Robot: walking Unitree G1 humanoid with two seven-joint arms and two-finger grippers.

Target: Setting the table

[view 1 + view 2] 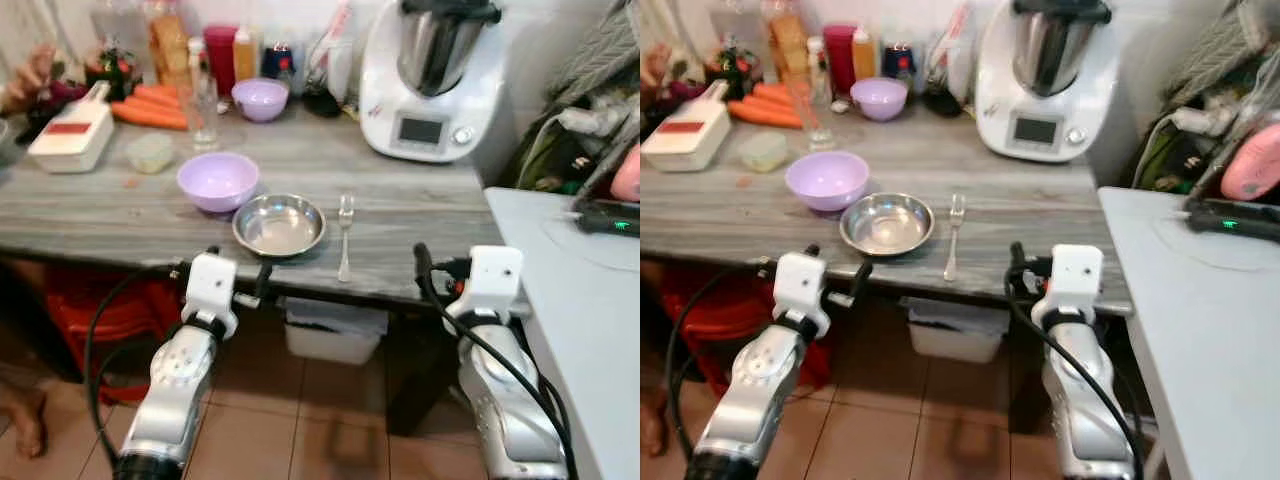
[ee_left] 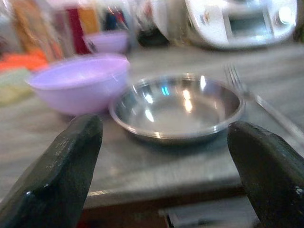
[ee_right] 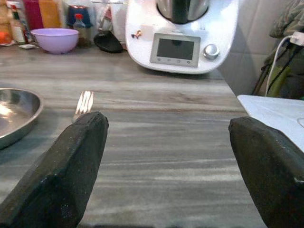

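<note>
- The steel dish (image 1: 279, 224) sits near the front edge of the grey worktop (image 1: 420, 205), directly ahead of the left gripper (image 2: 161, 156). It looks thin, stiff and light, with a slick polished wall; I judge the rolled rim the only sound place to pinch, one finger inside and one outside.
- The fork (image 1: 345, 238) lies flat just beside the dish on its right, tines pointing away from the robot. It is slim, hard and low against the wood, so it would likely need taking across the middle of the handle, and may skid.
- The lilac bowl (image 1: 217, 180) stands close behind the dish on the left, touching or nearly so. Probably light plastic, easy to nudge.
- A second lilac bowl (image 1: 260, 98), a glass (image 1: 203, 112) and a white kitchen machine (image 1: 430, 75) stand further back.
- Left gripper: fingers spread wide, empty, short of the worktop edge.
- Right gripper (image 3: 166, 166): fingers likewise wide apart, holding nothing, facing bare wood right of the fork.
</note>
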